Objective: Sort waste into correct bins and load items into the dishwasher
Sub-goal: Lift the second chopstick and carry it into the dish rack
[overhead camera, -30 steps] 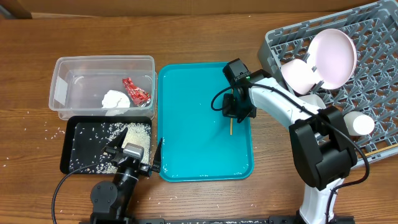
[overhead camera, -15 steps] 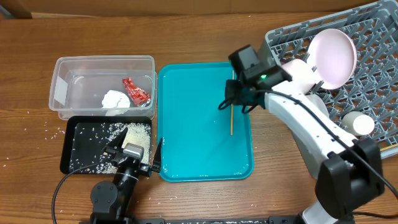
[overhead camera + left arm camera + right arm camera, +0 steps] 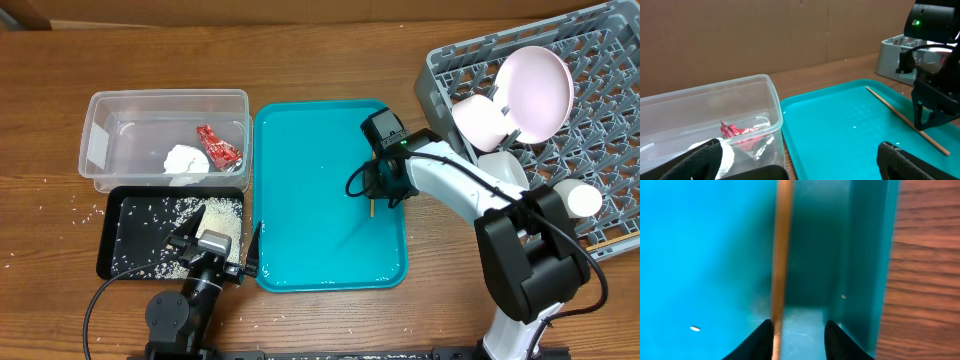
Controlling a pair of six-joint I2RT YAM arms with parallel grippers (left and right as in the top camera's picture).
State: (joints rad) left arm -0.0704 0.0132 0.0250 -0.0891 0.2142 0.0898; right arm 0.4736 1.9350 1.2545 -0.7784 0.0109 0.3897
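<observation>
A thin wooden chopstick (image 3: pixel 371 207) lies on the teal tray (image 3: pixel 300 200) near its right rim. My right gripper (image 3: pixel 385 185) is low over it. In the right wrist view the chopstick (image 3: pixel 781 255) runs between the open fingers (image 3: pixel 799 340), touching the left one. My left gripper (image 3: pixel 215 242) is open and empty at the front, by the black tray (image 3: pixel 120 240) of rice (image 3: pixel 225 212). The clear tub (image 3: pixel 100 150) holds a red wrapper (image 3: pixel 218 145) and a white tissue (image 3: pixel 185 160). The grey rack (image 3: pixel 600 130) holds the plate (image 3: pixel 535 92), a bowl (image 3: pixel 480 120) and a cup (image 3: pixel 580 200).
Loose rice grains lie on the wood left of the black tray. A second chopstick (image 3: pixel 600 241) lies at the rack's front edge. The left wrist view shows the tub (image 3: pixel 740 110), the teal tray (image 3: pixel 840 130) and the chopstick (image 3: pixel 900 117) under the right gripper.
The right arm rose and swung toward the tray's far end, then came back down over the chopstick. The chopstick stayed on the tray. The left arm has not moved.
</observation>
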